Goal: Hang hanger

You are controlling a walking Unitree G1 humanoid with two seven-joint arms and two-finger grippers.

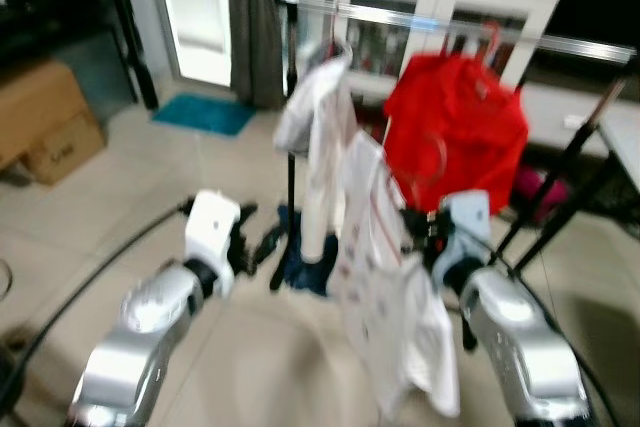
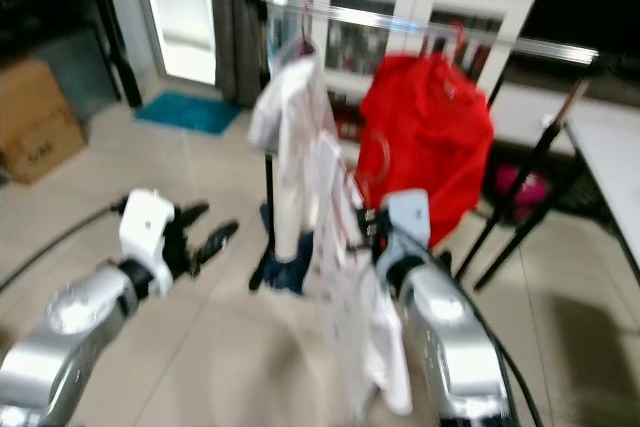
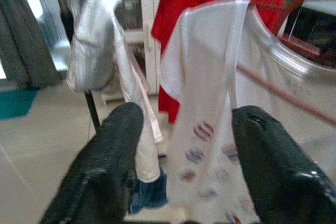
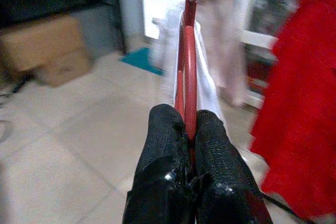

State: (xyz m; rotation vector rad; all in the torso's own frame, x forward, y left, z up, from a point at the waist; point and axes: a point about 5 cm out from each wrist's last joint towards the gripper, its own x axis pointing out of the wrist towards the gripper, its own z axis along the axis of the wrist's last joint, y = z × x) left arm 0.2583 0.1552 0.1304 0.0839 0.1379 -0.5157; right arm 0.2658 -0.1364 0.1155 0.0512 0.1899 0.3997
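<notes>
A thin red wire hanger [image 4: 187, 51] is clamped between the two black fingers [image 4: 163, 145] of the right gripper [image 4: 187, 129], which are pressed tight together on it. A white printed shirt [image 1: 385, 277] is draped on this hanger and is held up below the horizontal silver metal clothes rail [image 1: 480, 32], in front of the garments on it. The hanger's hook is seen short of the rail, not over it; the head views are blurred, so finer detail cannot be told.

On the rail itself, a red shirt [image 1: 460, 127] is hung on its own red hanger, and a white garment [image 1: 320, 117] is hung beside it, nearer the curtain [image 1: 252, 17]. Behind the rail, a white glass-fronted cabinet [image 1: 450, 2] is seen.

The left gripper [image 3: 184, 145] is held empty, with its fingers [image 3: 115, 150] spread wide apart, pointed towards the rail's black upright post [image 1: 291, 147] and the hanging white garment. A teal floor mat [image 1: 203, 114] is seen on the tiled floor [image 1: 130, 177] beyond the rail, with a brown cardboard box [image 1: 45, 122] to the left of it, nearer by.
</notes>
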